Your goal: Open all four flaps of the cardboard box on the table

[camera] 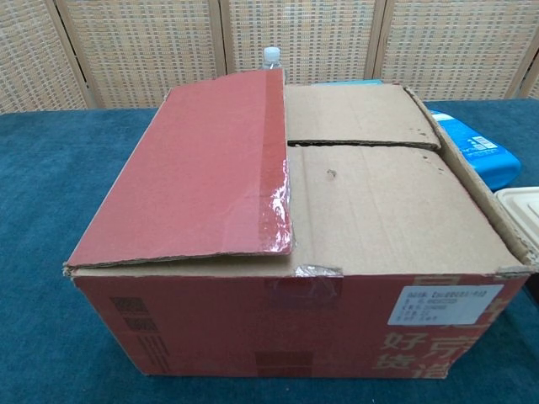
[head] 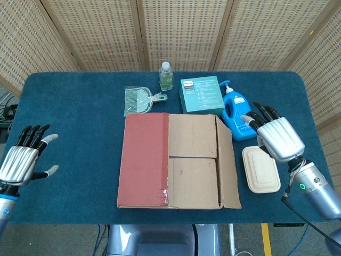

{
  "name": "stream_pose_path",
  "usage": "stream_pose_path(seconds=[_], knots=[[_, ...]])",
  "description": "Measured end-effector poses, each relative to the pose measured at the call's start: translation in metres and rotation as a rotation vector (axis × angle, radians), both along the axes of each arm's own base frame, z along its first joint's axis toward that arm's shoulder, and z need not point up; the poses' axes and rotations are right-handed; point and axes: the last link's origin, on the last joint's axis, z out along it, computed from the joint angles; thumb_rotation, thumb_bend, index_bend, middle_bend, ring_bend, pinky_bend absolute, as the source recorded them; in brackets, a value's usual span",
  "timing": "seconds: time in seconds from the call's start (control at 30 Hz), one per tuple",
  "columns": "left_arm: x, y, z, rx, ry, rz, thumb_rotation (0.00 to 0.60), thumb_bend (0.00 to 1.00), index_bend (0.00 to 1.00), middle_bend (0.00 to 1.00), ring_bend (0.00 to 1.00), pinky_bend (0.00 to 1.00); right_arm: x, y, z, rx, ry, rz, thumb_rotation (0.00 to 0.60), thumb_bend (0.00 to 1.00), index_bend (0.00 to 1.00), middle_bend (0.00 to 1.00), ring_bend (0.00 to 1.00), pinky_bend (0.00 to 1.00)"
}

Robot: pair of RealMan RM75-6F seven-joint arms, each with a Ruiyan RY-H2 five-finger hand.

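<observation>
The cardboard box (head: 176, 160) (camera: 286, 252) sits mid-table. Its red left flap (head: 144, 159) (camera: 194, 168) lies shut over the top. Two brown end flaps (head: 192, 136) (camera: 362, 114) lie flat beside it, meeting at a seam. The right flap (head: 228, 160) (camera: 480, 189) hangs folded out and down over the right side. My right hand (head: 277, 136) hovers to the right of the box with fingers spread, holding nothing. My left hand (head: 24, 160) hangs near the table's left edge, fingers apart and empty. Neither hand shows in the chest view.
A blue detergent bottle (head: 237, 118) and a beige lidded container (head: 261, 169) lie right of the box, under my right hand. Behind the box are a teal carton (head: 201, 95), a water bottle (head: 166, 76) and a bagged brush (head: 139, 99).
</observation>
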Motion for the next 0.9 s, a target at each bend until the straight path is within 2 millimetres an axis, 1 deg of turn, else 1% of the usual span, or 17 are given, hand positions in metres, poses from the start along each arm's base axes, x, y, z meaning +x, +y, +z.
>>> stream_pose_path(seconds=[0.13,0.17,0.23,0.3,0.4,0.53,0.7,0.9], knots=[[0.011,0.011,0.008,-0.046,-0.023,-0.046,0.527,0.24,0.18,0.06,0.00,0.00,-0.015,0.008,-0.002,-0.018,-0.061,-0.072,0.600,0.96,0.11,0.15,0.00,0.12],[0.016,0.015,0.011,-0.059,-0.019,-0.069,0.527,0.25,0.18,0.06,0.00,0.00,-0.019,0.010,-0.004,-0.022,-0.074,-0.087,0.600,0.96,0.10,0.13,0.00,0.11],[0.026,0.022,0.015,-0.076,-0.009,-0.112,0.527,0.34,0.18,0.06,0.00,0.00,-0.024,0.014,-0.007,-0.025,-0.087,-0.108,0.600,0.96,0.08,0.10,0.00,0.10],[0.037,0.030,0.018,-0.098,-0.004,-0.157,0.530,0.48,0.18,0.06,0.00,0.00,-0.030,0.017,-0.011,-0.031,-0.105,-0.131,0.600,0.96,0.05,0.06,0.00,0.07],[0.051,0.039,0.018,-0.137,-0.012,-0.206,0.533,0.59,0.18,0.06,0.00,0.00,-0.038,0.020,-0.017,-0.038,-0.127,-0.168,0.600,0.96,0.03,0.03,0.00,0.06],[0.067,0.051,0.018,-0.192,-0.020,-0.253,0.536,0.71,0.17,0.06,0.00,0.00,-0.044,0.024,-0.023,-0.040,-0.132,-0.189,0.600,0.96,0.02,0.02,0.00,0.05],[0.091,0.066,0.014,-0.287,-0.011,-0.321,0.535,0.81,0.17,0.06,0.00,0.00,-0.049,0.030,-0.034,-0.034,-0.138,-0.203,0.600,0.96,0.01,0.01,0.00,0.04],[0.127,0.081,0.004,-0.412,0.015,-0.409,0.537,0.87,0.17,0.06,0.00,0.00,-0.053,0.032,-0.044,-0.040,-0.144,-0.212,0.600,0.97,0.01,0.01,0.00,0.03]])
